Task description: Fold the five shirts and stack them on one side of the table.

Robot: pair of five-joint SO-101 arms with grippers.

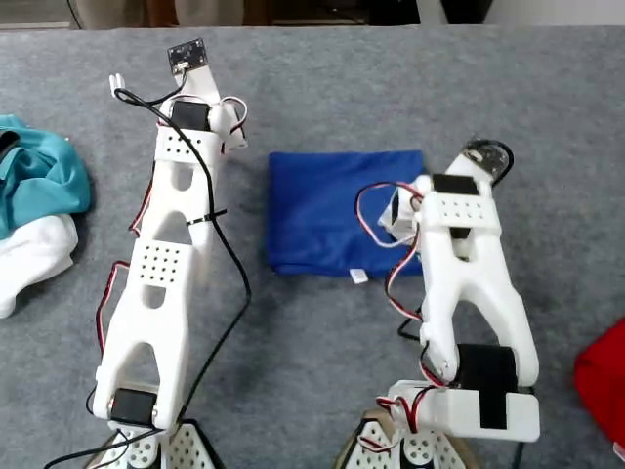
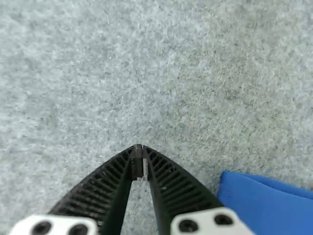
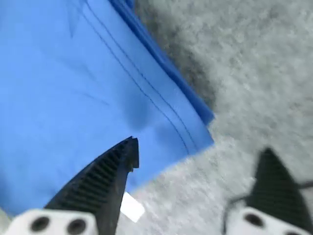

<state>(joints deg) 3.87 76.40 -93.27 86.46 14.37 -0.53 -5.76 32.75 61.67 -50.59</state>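
Jaws of the left gripper (image 2: 138,161) are pressed together over bare table (image 1: 322,88), just beside the folded blue shirt (image 1: 337,210), which is laid between the arms. The right gripper (image 3: 200,147) is held spread apart over that shirt's corner. A teal shirt (image 1: 44,171) and a white shirt (image 1: 29,259) are heaped at one table edge, and a red shirt (image 1: 604,381) at the opposite edge.

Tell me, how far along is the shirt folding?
Done: the blue shirt lies folded into a rectangle in the middle. In hand: the right gripper hangs open over its corner; the left gripper is shut above bare table near it. Left: a teal shirt and a white shirt lie crumpled by the left arm, a red cloth at the right edge. No stack yet.
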